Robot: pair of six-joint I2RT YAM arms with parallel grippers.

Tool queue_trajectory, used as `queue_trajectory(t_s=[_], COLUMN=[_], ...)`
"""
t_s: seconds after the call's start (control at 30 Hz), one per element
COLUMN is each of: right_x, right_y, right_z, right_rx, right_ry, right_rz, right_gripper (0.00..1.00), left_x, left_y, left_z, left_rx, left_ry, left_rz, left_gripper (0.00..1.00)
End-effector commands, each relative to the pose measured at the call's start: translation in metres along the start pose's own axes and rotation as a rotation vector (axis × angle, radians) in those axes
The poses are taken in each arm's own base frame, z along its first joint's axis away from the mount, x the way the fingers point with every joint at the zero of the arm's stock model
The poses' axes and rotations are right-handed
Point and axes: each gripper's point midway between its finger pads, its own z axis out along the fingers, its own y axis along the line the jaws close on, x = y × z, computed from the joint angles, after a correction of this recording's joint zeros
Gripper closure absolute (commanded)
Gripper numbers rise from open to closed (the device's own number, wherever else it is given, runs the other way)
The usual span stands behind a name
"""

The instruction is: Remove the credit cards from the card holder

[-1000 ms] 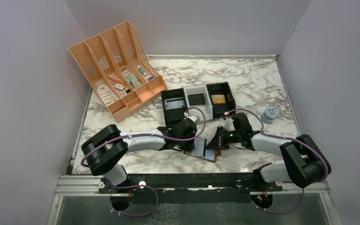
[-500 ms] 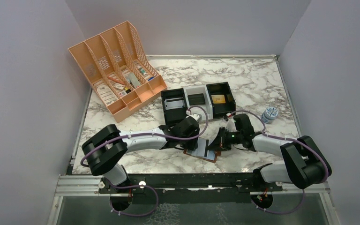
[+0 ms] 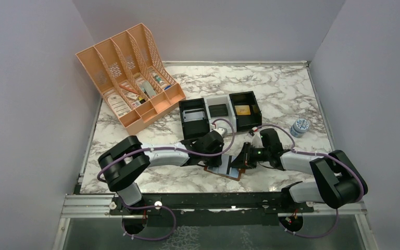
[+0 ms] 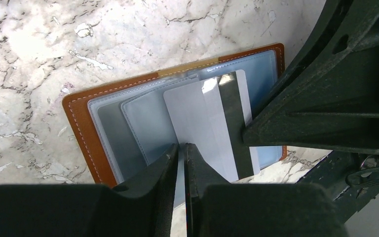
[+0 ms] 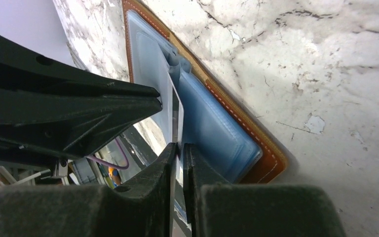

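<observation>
1. My left gripper (image 4: 181, 148) now pinches the striped credit card (image 4: 205, 126) over the open card holder (image 4: 79, 126), which lies near-centre.
2. My right gripper (image 5: 179, 148) has slackened around that card's edge. I cannot tell if it grips, so this looks like a handover.

Marbled white table (image 3: 291, 88) between plain pale grey walls (image 3: 213, 26).

Marble table (image 3: 281, 88) — card holder (image 4: 133, 123), orange organiser (image 3: 152, 111), trays (image 3: 194, 130), perhaps small jar (image 3: 300, 127).
</observation>
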Motion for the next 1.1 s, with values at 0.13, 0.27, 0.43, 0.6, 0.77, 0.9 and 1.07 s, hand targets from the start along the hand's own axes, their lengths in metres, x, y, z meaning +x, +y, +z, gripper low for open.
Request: queue_trajectory(t_s=[0.13,0.27,0.43,0.6,0.77,0.9,1.07], right_x=[-0.001,-0.003,-0.007,-0.007,-0.005,-0.003,-0.004], right_y=[0.013,0.015,0.018,0.015,0.013,0.010,0.011], right_z=[-0.001,0.002,0.008,0.010,0.010,0.013,0.016], right_rx=[-0.096,-0.129,-0.142,-0.125,-0.117,-0.117,-0.119], right_ry=[-0.027,-0.037,-0.044,-0.053,-0.047,-0.037,-0.032], right_rz=[-0.003,0.017,0.030,0.049,0.045,0.066,0.065], right_gripper=[0.78,0.77,0.79,0.89,0.89,0.86,0.90], left_x=[0.049,0.046,0.040,0.040,0.041,0.038,0.037], left_y=[0.042,0.038,0.033,0.033,0.033,0.031,0.031], left_z=[-0.001,0.000,0.002,0.002,0.001,0.001,0.000], left_rx=[-0.134,-0.125,-0.113,-0.113,-0.114,-0.107,-0.107], left_ry=[0.116,0.113,0.105,0.106,0.106,0.102,0.098], left_rz=[-0.009,-0.006,0.001,0.004,-0.001,0.002,0.001], left_gripper=[0.86,0.86,0.86,0.86,0.86,0.86,0.86])
